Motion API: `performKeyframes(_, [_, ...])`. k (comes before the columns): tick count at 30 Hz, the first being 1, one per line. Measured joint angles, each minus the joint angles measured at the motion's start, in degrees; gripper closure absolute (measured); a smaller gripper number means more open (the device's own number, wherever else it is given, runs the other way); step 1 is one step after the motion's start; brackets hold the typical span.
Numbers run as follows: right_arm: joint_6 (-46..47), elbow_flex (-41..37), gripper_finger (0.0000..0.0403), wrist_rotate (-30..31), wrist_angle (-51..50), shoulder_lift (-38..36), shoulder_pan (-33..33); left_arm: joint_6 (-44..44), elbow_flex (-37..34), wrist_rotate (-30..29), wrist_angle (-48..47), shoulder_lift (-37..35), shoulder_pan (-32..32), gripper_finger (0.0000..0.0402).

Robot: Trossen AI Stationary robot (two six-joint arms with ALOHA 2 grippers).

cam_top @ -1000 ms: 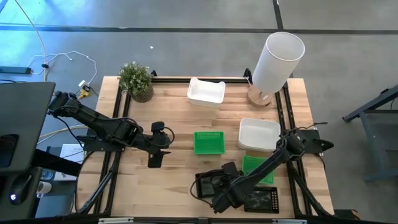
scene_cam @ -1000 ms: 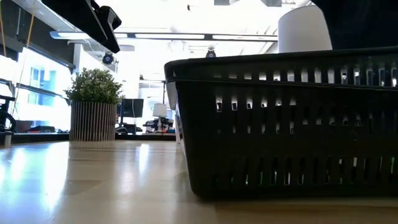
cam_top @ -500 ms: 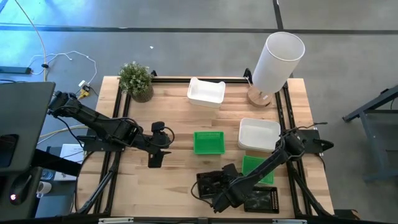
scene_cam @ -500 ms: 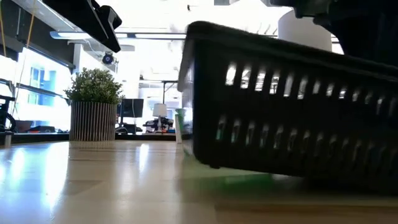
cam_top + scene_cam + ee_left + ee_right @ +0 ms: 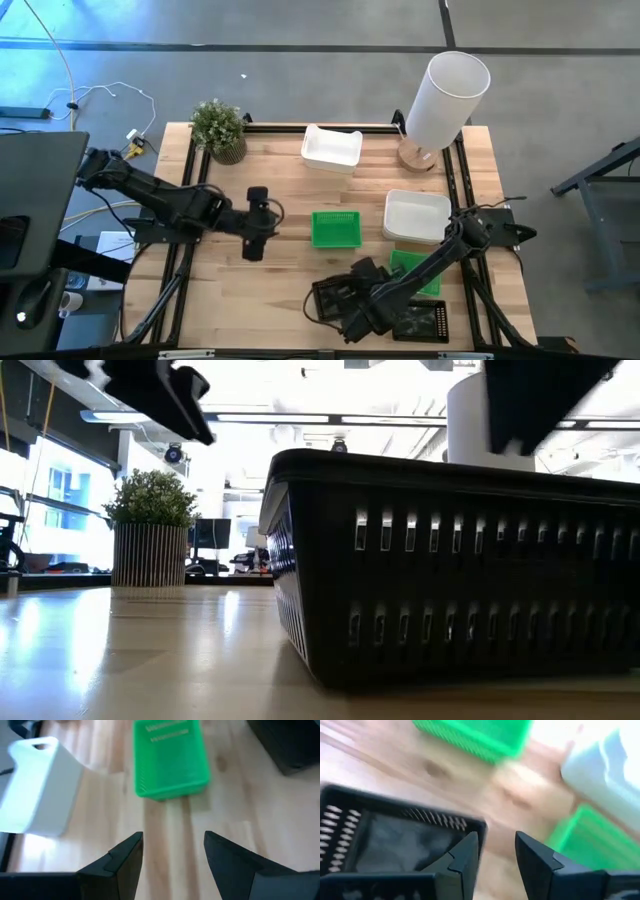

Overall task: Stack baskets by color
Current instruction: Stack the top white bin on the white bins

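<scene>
Right tool [image 5: 358, 303] part open and empty just above the black basket [image 5: 333, 298] at 6 o'clock on the bench [image 5: 280, 290]: grip the wall, hold level, carry toward 5 o'clock, square over the second black basket [image 5: 420, 322] before lowering, leaving the released left tool [image 5: 256, 240] waiting near 9 o'clock.

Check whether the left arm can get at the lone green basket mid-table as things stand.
Probably yes. The left gripper is open and empty, pointed at the green basket, with only bare table between them. The right gripper is busy at a black basket, well aside.
</scene>
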Motion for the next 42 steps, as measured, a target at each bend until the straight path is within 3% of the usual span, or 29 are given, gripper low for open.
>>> performKeyframes(5, [-7.1,0.5,0.0286,8.4,0.0,0.0,-2.2,8.2,0.0,2.6,4.8,0.0,6.9,0.0206])
performKeyframes(12, [-20.2,0.5,0.0286,8.8,0.0,0.0,-5.9,18.5,0.0,9.7,8.8,0.0,17.2,0.0206])
performKeyframes(22, [-33.2,0.5,0.0286,9.0,-0.1,0.0,-11.0,26.7,0.0,19.3,15.7,0.0,28.9,0.0206])
performKeyframes(27, [-35.7,0.5,0.0286,8.6,0.0,0.0,-13.0,28.5,0.0,23.7,17.5,0.4,32.8,0.0206])
performKeyframes(33, [-35.7,0.5,0.0286,7.7,0.0,0.0,-14.0,28.5,0.0,24.1,17.7,2.3,35.7,0.0206])
performKeyframes(42, [-29.9,3.1,0.0286,5.3,3.7,0.0,-10.6,28.6,0.0,26.6,19.9,6.3,36.1,0.0206])
